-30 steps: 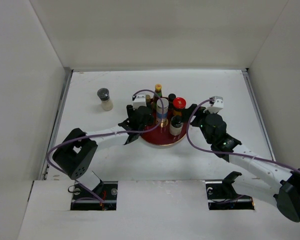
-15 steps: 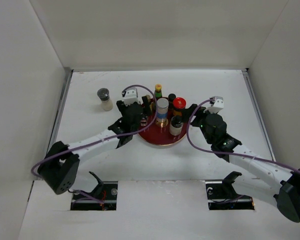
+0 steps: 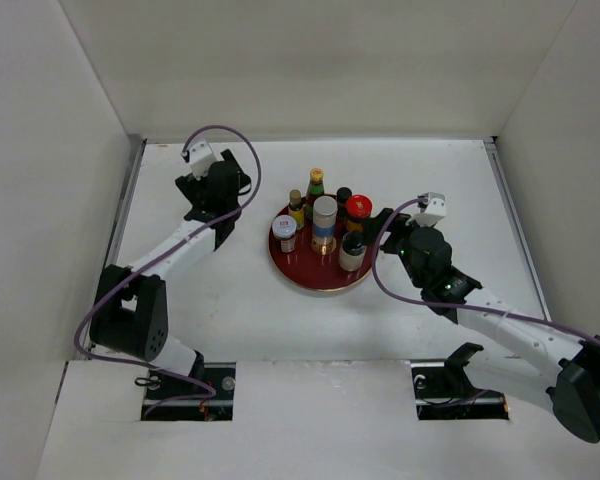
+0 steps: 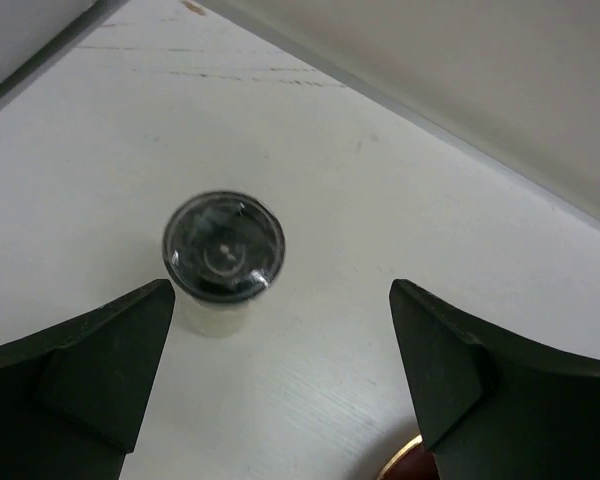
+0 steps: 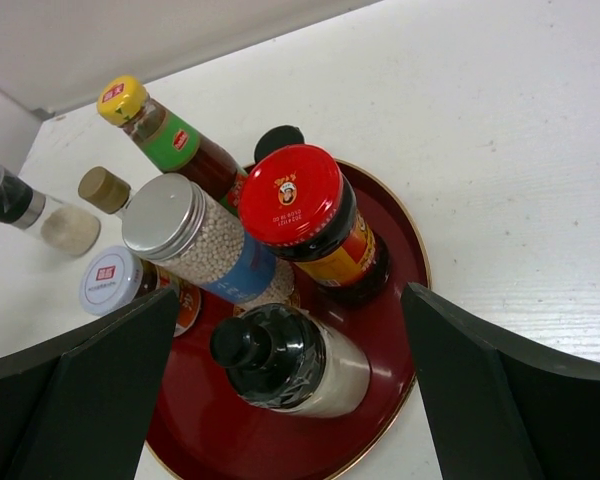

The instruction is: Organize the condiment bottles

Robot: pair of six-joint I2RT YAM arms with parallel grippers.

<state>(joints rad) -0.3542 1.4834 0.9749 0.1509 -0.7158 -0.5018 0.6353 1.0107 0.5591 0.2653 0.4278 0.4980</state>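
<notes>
The white tabletop [image 3: 430, 170] fills the middle of the top view, and near its centre sits the dark red round tray [image 3: 315, 283] with a gold rim. My left pincer [image 4: 280, 300] is in the upper left of the top view, well apart from the tray. It is released, with its two dark fingers spread wide at the lower corners of the left wrist view and gripping nothing. My right pincer [image 5: 290, 300] hangs just right of the tray, also released. Its fingers stand wide at the lower corners of its own view, and the crowded tray shows between them with nothing held. On the tray, the silver-capped jar [image 5: 165, 215] of pale grains stands at the centre. The red-capped jar [image 5: 290, 195] of dark sauce is just to its right, and the black-capped bottle [image 5: 270, 350] with pale contents is at the lower edge, nearest my right fingers. Toward the top of the tray rises the yellow-capped bottle [image 5: 125, 98] with a green label. The white-capped jar [image 5: 110, 280] sits at the left rim, with the tan-capped bottle [image 5: 105, 188] above it. A small black cap [image 5: 278, 142] peeks out behind the red one. One grey-capped shaker [image 4: 223, 250] of pale powder stands alone on the bare tabletop, upright, below my left pincer and nearer its left finger.
</notes>
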